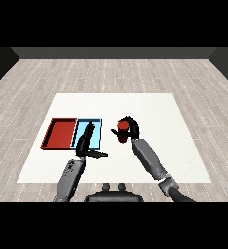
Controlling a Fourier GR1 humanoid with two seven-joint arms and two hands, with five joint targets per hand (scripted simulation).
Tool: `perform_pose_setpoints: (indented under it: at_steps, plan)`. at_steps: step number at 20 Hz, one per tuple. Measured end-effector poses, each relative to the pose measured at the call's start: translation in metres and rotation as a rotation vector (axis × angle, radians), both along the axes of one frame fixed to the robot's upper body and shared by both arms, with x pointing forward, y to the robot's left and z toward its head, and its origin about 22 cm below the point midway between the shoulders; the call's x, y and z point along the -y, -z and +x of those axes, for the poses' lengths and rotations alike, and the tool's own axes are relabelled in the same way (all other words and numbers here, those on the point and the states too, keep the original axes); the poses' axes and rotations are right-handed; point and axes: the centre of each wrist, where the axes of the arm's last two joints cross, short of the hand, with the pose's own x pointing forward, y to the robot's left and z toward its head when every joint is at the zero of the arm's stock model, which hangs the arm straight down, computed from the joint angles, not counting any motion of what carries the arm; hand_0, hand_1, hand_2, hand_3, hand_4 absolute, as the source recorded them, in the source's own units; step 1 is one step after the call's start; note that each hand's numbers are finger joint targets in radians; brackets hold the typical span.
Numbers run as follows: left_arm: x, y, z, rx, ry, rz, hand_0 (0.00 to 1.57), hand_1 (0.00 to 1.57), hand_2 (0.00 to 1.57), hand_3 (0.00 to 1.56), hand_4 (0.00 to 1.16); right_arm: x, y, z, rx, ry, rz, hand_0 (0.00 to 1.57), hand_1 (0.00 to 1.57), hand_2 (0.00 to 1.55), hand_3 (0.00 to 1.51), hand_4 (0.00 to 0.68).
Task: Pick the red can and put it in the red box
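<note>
The red can stands in the middle of the white table, right of both trays. My right hand is curled round it, fingers over its top and right side. The red tray lies at the left, with the light blue tray touching its right side. My left hand reaches over the blue tray's lower left part with straight fingers pointing away and the thumb sticking out to the right; it holds nothing.
The white table stretches well beyond the trays to the right and far side. Grey wooden floor surrounds it.
</note>
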Motion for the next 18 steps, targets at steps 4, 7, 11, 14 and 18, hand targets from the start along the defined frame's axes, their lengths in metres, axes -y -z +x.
perform_pose_setpoints:
  at_steps: [4, 7, 11, 14, 18]
  plan:
    - [0.014, -0.003, -0.001, -0.008, 0.021, -0.003, 0.00, 0.00, 0.00, 0.00, 0.00, 0.014, -0.007, -0.017, 0.007, -0.009, 0.001, 1.42, 1.42, 1.44, 1.42, 0.662]
    - [0.023, -0.005, -0.004, -0.017, 0.048, -0.014, 0.00, 0.00, 0.00, 0.00, 0.00, 0.010, -0.007, -0.024, 0.019, -0.022, -0.004, 1.41, 1.41, 1.42, 1.41, 0.640]
    - [0.040, -0.004, -0.003, -0.018, 0.070, -0.006, 0.00, 0.00, 0.00, 0.00, 0.00, 0.007, -0.013, -0.037, 0.049, -0.041, -0.004, 1.38, 1.38, 1.40, 1.39, 0.629]
    - [0.047, -0.003, -0.005, -0.026, 0.085, -0.002, 0.00, 0.00, 0.00, 0.00, 0.00, -0.005, -0.028, -0.039, 0.061, -0.066, 0.005, 1.38, 1.38, 1.41, 1.40, 0.619]
    - [0.058, -0.006, 0.004, -0.030, 0.097, 0.003, 0.00, 0.00, 0.00, 0.00, 0.00, -0.015, -0.027, -0.041, 0.075, -0.087, 0.006, 1.40, 1.40, 1.42, 1.40, 0.618]
